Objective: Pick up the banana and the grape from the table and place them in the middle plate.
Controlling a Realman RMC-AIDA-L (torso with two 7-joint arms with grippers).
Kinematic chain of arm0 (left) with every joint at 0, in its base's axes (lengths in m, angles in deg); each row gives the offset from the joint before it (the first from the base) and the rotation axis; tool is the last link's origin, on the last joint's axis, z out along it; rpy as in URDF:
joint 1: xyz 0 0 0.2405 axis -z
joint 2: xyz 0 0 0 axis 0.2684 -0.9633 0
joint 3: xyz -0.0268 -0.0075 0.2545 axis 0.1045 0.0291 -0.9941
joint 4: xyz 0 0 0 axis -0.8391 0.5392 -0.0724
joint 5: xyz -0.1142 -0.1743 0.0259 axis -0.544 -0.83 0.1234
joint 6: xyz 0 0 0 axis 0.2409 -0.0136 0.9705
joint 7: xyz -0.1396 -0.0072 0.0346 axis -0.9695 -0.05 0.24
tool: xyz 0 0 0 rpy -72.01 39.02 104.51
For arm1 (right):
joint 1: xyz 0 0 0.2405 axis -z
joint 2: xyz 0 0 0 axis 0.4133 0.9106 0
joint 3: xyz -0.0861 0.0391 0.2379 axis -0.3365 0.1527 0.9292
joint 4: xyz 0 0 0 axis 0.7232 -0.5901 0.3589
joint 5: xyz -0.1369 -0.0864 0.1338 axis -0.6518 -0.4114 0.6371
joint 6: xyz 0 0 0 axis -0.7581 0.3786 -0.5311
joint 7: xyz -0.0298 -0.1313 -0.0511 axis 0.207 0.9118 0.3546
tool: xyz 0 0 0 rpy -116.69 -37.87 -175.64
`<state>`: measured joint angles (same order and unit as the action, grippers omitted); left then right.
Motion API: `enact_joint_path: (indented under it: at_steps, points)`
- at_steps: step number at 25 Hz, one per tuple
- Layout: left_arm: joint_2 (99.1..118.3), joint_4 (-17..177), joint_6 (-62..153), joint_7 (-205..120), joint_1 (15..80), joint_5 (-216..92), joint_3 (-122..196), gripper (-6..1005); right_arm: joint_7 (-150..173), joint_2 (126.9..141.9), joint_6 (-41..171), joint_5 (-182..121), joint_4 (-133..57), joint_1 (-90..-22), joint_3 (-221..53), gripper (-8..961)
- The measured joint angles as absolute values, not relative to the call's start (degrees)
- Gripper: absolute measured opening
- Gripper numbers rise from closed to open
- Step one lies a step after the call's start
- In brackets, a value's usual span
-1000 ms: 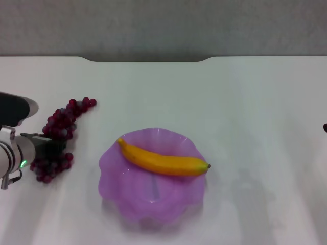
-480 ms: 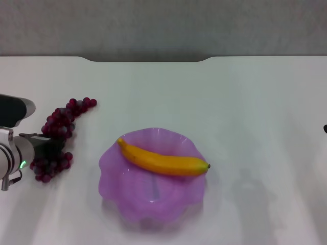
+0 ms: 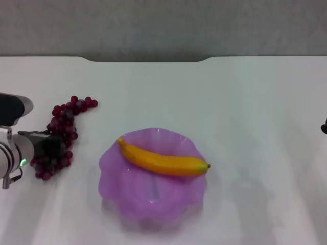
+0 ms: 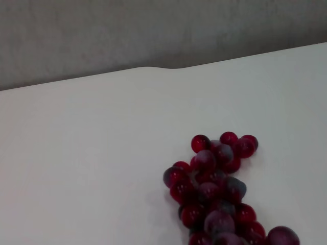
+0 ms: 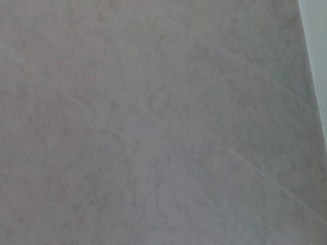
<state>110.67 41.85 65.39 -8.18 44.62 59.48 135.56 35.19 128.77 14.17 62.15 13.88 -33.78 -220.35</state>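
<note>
The left tool (image 3: pixel 48 148) sits low at the left side of the counter (image 3: pixel 245 102), right over the near half of the grape (image 3: pixel 64 122); its dark tip overlaps the bunch there, and whether it is spread or pinching the fruit cannot be told. The bunch runs from beside the tool's tip away toward the back of the counter, ending in a small curl of berries. In the left wrist view the grape (image 4: pixel 217 191) shows as round, glossy dark red berries, a few frosted grey, lying on the smooth white surface. The banana (image 3: pixel 161 161) lies across the middle plate (image 3: pixel 117 204), a translucent purple dish with a wavy scalloped rim, well apart from the grapes. The banana is smooth, curved, yellow-orange. The right tool (image 3: pixel 324 127) barely shows at the right edge; its state cannot be told
</note>
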Motion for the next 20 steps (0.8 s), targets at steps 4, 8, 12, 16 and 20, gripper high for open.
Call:
enact_joint_path:
  at_steps: [4, 8, 12, 16, 20]
  points:
    - [110.67, 41.8, 65.1, -8.2, 44.4, 59.5, 135.6, 215, 34.4, 128.75, 14.2, 62.2, 13.5, -33.9, -220.3, -1]
    - [110.68, 42.0, 64.9, -8.3, 44.4, 59.5, 135.6, 211, 34.4, 128.73, 14.2, 62.1, 13.5, -33.9, -220.3, -1]
    - [110.73, 41.9, 64.4, -8.2, 44.2, 59.2, 135.5, 208, 34.4, 128.79, 14.2, 62.1, 13.2, -34.0, -220.3, -1]
    - [110.74, 41.8, 63.3, -8.0, 44.0, 56.7, 133.6, 207, 34.4, 128.97, 14.2, 62.1, 13.0, -34.0, -220.3, -1]
    - [110.73, 41.8, 61.5, -7.9, 44.0, 55.3, 131.9, 205, 34.4, 128.99, 14.2, 62.1, 13.0, -34.0, -220.3, -1]
